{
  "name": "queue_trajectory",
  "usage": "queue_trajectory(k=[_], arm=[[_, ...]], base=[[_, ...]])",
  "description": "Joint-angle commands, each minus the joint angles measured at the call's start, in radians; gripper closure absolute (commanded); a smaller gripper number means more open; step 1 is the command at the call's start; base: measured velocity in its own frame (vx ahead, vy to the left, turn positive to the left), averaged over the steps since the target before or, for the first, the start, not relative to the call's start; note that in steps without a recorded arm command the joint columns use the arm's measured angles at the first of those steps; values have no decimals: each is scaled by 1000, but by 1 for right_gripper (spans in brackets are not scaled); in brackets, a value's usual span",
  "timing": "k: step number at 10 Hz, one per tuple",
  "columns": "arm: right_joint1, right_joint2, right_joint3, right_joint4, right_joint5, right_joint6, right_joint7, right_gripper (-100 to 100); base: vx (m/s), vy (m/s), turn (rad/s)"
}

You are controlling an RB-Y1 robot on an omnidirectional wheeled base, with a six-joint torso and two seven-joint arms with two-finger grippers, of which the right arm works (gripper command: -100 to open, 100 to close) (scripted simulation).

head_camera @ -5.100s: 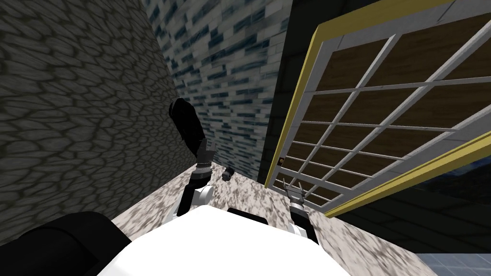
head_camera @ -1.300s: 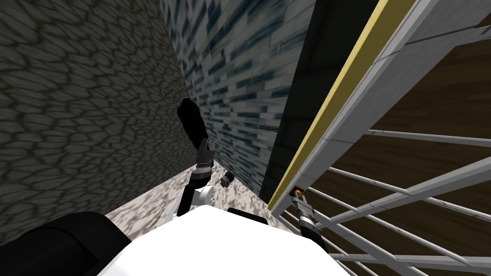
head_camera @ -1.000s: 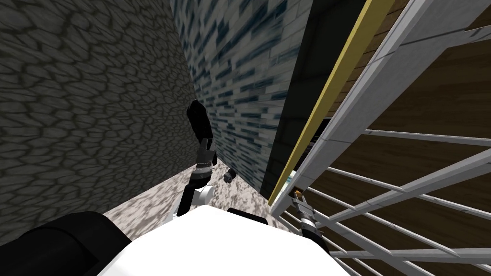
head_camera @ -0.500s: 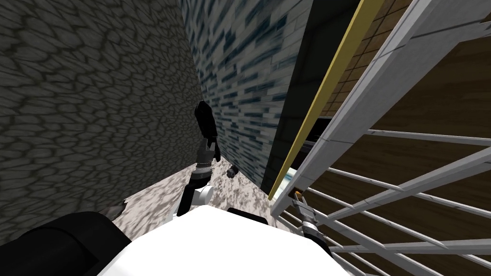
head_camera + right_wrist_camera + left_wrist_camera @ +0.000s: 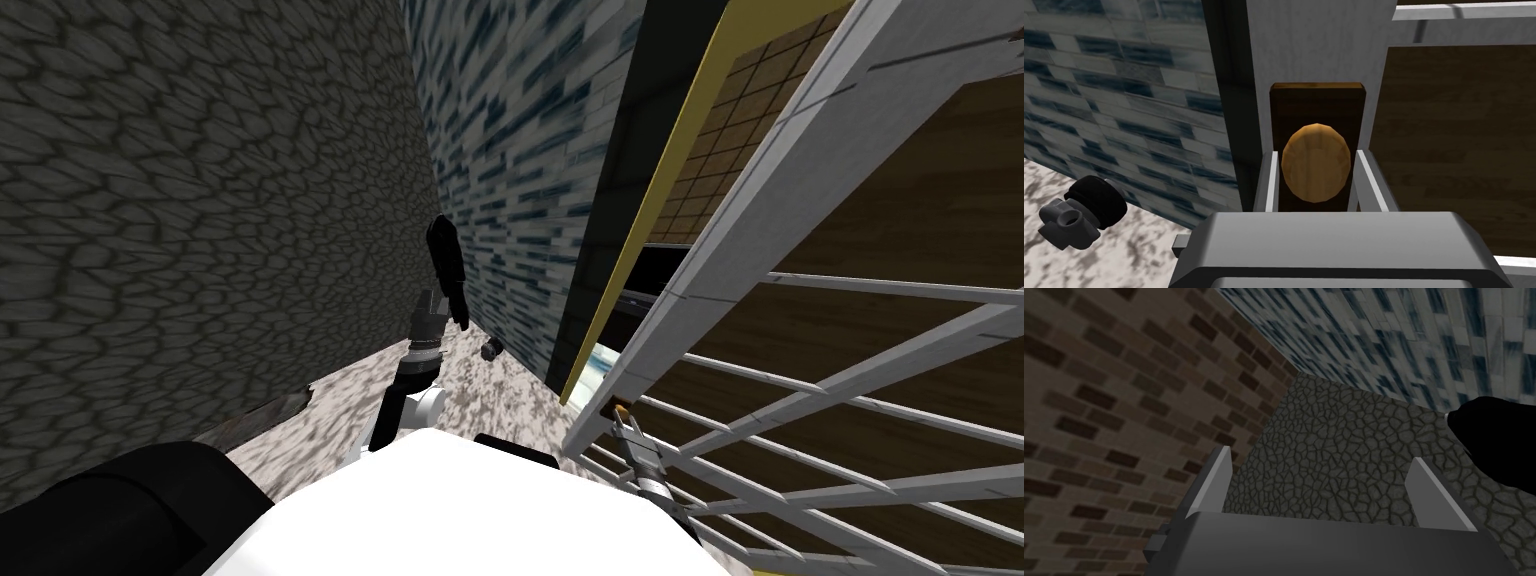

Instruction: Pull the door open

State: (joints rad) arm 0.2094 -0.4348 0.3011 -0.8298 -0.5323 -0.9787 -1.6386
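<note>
Blue-grey tiled wall (image 5: 520,150) and speckled floor (image 5: 340,420) lie ahead. At the white-barred door (image 5: 740,240) — ajar from its yellow frame (image 5: 660,190) — my right gripper (image 5: 1315,155) clamps the round wooden knob (image 5: 1316,170) (fingers pressing both its sides). My left gripper (image 5: 1321,455) hangs spread wide, holding nothing, near the cobbled wall (image 5: 200,200).

Right end effector (image 5: 624,419) at the orange knob (image 5: 620,408) on the white-barred door (image 5: 745,235)
</note>
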Motion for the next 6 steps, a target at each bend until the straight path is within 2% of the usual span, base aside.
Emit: queue_trajectory(k=[1, 2, 6], arm=[[0, 0, 0, 0, 0, 0, 0, 100], [14, -14, 21, 7, 13, -26, -23, 100], [42, -52, 62, 18, 39, -87, -71, 100]], base=[[-95, -10, 26], [-177, -11, 146], [-240, -50, 127]])
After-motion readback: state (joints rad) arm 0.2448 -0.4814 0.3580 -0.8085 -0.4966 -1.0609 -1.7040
